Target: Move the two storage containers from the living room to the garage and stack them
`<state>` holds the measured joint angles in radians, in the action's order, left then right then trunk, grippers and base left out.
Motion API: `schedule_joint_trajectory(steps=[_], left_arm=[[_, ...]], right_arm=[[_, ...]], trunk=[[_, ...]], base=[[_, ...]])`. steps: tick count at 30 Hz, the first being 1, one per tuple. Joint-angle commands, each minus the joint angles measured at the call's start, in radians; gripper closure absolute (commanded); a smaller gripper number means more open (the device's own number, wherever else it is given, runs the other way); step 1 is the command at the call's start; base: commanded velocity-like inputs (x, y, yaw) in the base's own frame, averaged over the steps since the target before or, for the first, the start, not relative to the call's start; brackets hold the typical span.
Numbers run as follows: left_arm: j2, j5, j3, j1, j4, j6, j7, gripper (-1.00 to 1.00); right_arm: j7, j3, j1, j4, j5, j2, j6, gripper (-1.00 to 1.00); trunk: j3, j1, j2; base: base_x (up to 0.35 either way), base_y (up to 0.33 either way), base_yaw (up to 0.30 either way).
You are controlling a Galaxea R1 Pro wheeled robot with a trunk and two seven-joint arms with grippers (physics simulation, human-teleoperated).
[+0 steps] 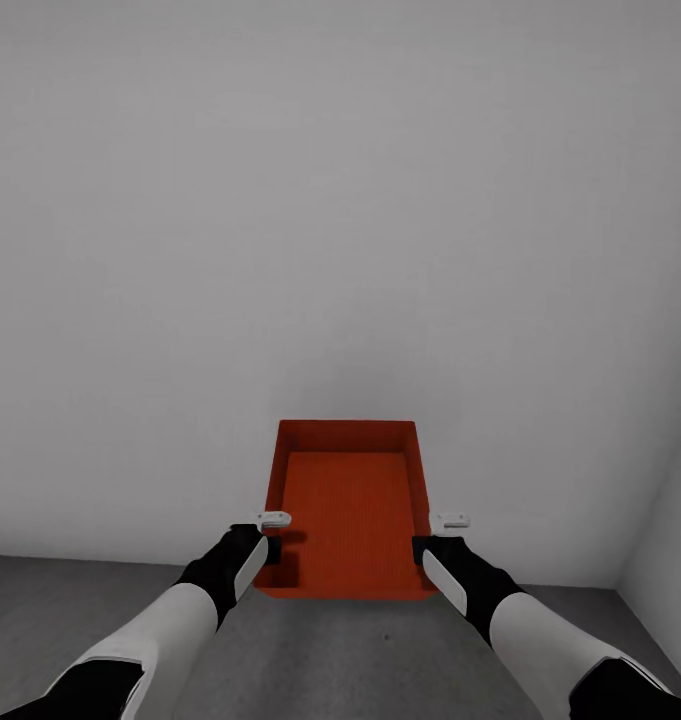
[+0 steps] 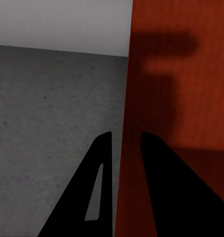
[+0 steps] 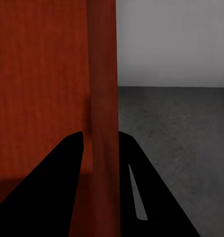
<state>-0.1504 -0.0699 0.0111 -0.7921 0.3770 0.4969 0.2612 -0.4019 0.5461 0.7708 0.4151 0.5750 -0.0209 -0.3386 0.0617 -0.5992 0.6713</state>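
Note:
An orange-red storage container [image 1: 348, 505] hangs level in front of me, above the dark grey garage floor [image 1: 380, 650]. It is open-topped and nothing lies inside. My left gripper [image 1: 270, 528] clamps its left wall near the front corner; in the left wrist view the left gripper [image 2: 125, 133] has one black finger on each side of the container [image 2: 181, 98] wall. My right gripper [image 1: 432, 528] holds the opposite wall the same way. The right wrist view shows the right gripper [image 3: 100, 133] pinching the container [image 3: 43, 74] rim.
A plain grey-white wall [image 1: 340, 250] stands close ahead, meeting the floor just beyond the container. A second wall [image 1: 670, 520] forms a corner at the right. Speckled concrete floor [image 2: 53, 98] shows beside the container on the left, and more floor [image 3: 176, 123] on the right.

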Motion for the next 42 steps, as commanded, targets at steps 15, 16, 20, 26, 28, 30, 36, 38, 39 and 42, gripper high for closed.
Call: schedule_joint_trajectory(steps=[15, 16, 20, 26, 28, 30, 36, 38, 39, 42], left_arm=[[-0.001, 0.033, 0.000, 0.001, 0.003, 0.012, 0.013, 1.00], [-0.001, 0.033, 0.000, 0.001, 0.003, 0.012, 0.013, 1.00], [-0.001, 0.033, 0.000, 0.001, 0.002, 0.013, 0.013, 1.00], [-0.003, 0.033, 0.000, 0.001, 0.001, 0.014, 0.015, 1.00], [-0.003, 0.033, 0.000, 0.001, 0.001, 0.014, 0.015, 1.00], [-0.002, 0.033, 0.000, 0.001, 0.001, 0.014, 0.015, 1.00], [-0.002, 0.032, 0.000, 0.001, 0.000, 0.014, 0.014, 1.00], [-0.001, 0.032, 0.000, 0.001, 0.000, 0.014, 0.014, 1.00], [-0.001, 0.032, 0.000, 0.001, 0.000, 0.014, 0.013, 1.00], [-0.001, 0.032, 0.000, 0.001, 0.000, 0.014, 0.013, 1.00]], right_arm=[[-0.011, -0.017, 0.002, 0.002, -0.027, 0.002, -0.010, 1.00], [-0.011, -0.017, 0.002, 0.002, -0.027, 0.002, -0.010, 1.00], [-0.011, -0.017, 0.002, 0.002, -0.027, 0.002, -0.010, 1.00], [-0.011, -0.017, 0.002, 0.002, -0.027, 0.001, -0.010, 1.00], [-0.011, -0.017, 0.002, 0.002, -0.027, 0.001, -0.010, 1.00], [-0.011, -0.017, 0.002, 0.002, -0.027, 0.001, -0.010, 1.00], [-0.011, -0.017, 0.002, 0.002, -0.027, 0.001, -0.010, 1.00], [-0.011, -0.017, 0.002, 0.002, -0.027, 0.001, -0.010, 1.00], [-0.011, -0.017, 0.002, 0.002, -0.027, 0.001, -0.010, 1.00], [-0.011, -0.017, 0.002, 0.002, -0.027, 0.001, -0.010, 1.00]], trunk=[[0.002, 0.000, 0.002], [0.002, 0.000, 0.002], [0.002, 0.000, 0.002], [0.014, -0.016, 0.030], [0.021, -0.023, 0.044], [0.027, -0.031, 0.058], [0.046, -0.054, 0.100], [0.053, -0.062, 0.114], [0.057, -0.066, 0.121], [0.070, -0.077, 0.142]], base=[[0.000, 0.000, 0.000], [0.000, 0.000, 0.000], [0.000, 0.000, 0.000], [0.000, 0.000, 0.000], [0.000, 0.000, 0.000], [0.000, 0.000, 0.000], [0.000, 0.000, 0.000], [0.000, 0.000, 0.000], [0.000, 0.000, 0.000], [0.000, 0.000, 0.000]])
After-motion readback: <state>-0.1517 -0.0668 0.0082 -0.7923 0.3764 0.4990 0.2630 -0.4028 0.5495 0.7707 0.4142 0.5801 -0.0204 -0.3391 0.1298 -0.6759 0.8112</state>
